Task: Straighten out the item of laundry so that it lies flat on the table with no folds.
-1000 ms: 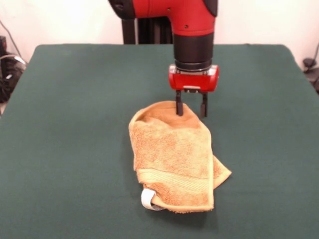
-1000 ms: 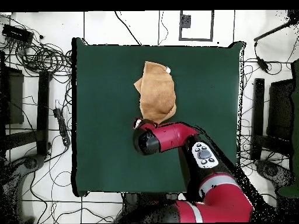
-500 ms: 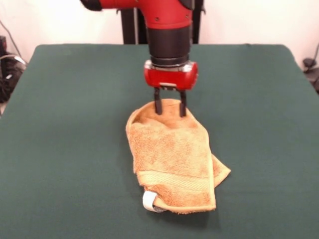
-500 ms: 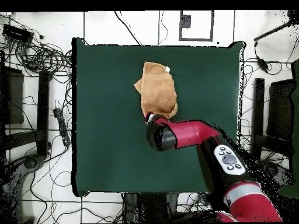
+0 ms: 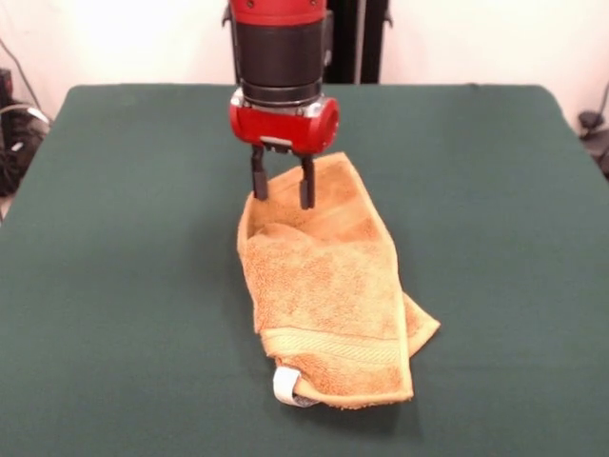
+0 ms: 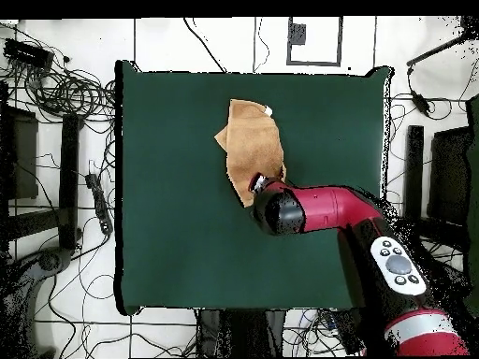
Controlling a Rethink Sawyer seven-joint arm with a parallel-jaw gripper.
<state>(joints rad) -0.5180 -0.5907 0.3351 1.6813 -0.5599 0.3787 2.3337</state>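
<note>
The item of laundry, an orange-tan towel [image 5: 328,286], lies folded over lengthwise in the middle of the green table [image 5: 133,248]. A lower corner pokes out at its right and a white tag loop [image 5: 284,385] shows at the near hem. My gripper [image 5: 282,188] hangs at the towel's far end with both fingers apart, open, and towel showing between them. The left fingertip [image 5: 258,189] is at the towel's left edge. Seen from overhead, the towel [image 6: 253,140] lies above the arm's red wrist [image 6: 281,208], which covers the fingers.
Bare green table [image 6: 168,187] surrounds the towel on all sides. Cables and stands lie on the floor beyond the table edges. The red arm [image 6: 374,234] reaches in from the bottom right in the overhead view.
In the front view the gripper has swung left and risen. The towel's far end, rounded and bunched before, now stretches out as a flatter flap toward the far side.
</note>
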